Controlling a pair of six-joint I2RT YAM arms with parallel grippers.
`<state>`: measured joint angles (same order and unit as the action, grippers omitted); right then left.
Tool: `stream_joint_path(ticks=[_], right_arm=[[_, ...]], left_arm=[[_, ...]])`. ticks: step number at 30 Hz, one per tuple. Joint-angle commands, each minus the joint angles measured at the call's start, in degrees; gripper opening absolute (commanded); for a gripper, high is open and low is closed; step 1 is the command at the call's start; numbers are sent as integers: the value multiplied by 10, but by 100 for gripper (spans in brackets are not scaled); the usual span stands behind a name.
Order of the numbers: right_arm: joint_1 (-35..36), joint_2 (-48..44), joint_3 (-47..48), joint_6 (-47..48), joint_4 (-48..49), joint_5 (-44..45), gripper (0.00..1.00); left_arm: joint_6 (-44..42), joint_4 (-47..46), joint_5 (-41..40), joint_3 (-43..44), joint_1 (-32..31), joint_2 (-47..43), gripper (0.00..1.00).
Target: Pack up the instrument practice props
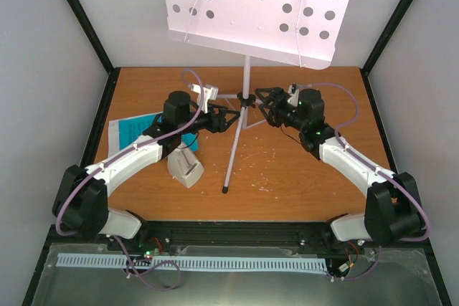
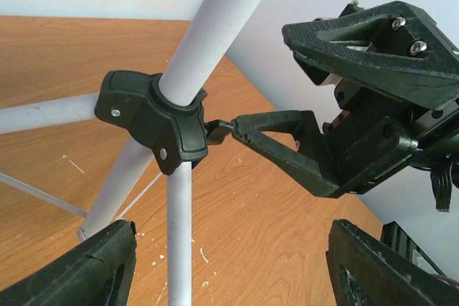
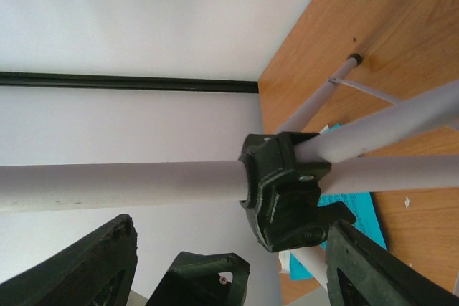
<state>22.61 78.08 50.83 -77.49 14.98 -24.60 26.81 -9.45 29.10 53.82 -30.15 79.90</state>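
Left tool [image 2: 231, 227] open, right tool [image 3: 231, 223] open, both flanking tripod hub [image 2: 154, 120]. Risk: uneven push could topple music stand [image 1: 244, 26].

White perforated music stand [image 1: 251, 12] upright mid-table, blue pages [image 1: 133, 132] flat at left, white metronome [image 1: 185, 168] nearby.

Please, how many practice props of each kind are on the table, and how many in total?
Music stand: 1
Metronome: 1
Blue sheet-music pages: 1 pile, number of pages hidden
Total: 3
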Motion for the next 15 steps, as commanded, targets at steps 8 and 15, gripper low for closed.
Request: stream_joint_path(ticks=[8, 15], right_arm=[[21, 16, 0, -54, -41, 44, 72], [28, 18, -4, -74, -31, 54, 50]], left_arm=[[13, -17, 13, 2, 5, 4, 73], [14, -17, 19, 5, 4, 10, 73]])
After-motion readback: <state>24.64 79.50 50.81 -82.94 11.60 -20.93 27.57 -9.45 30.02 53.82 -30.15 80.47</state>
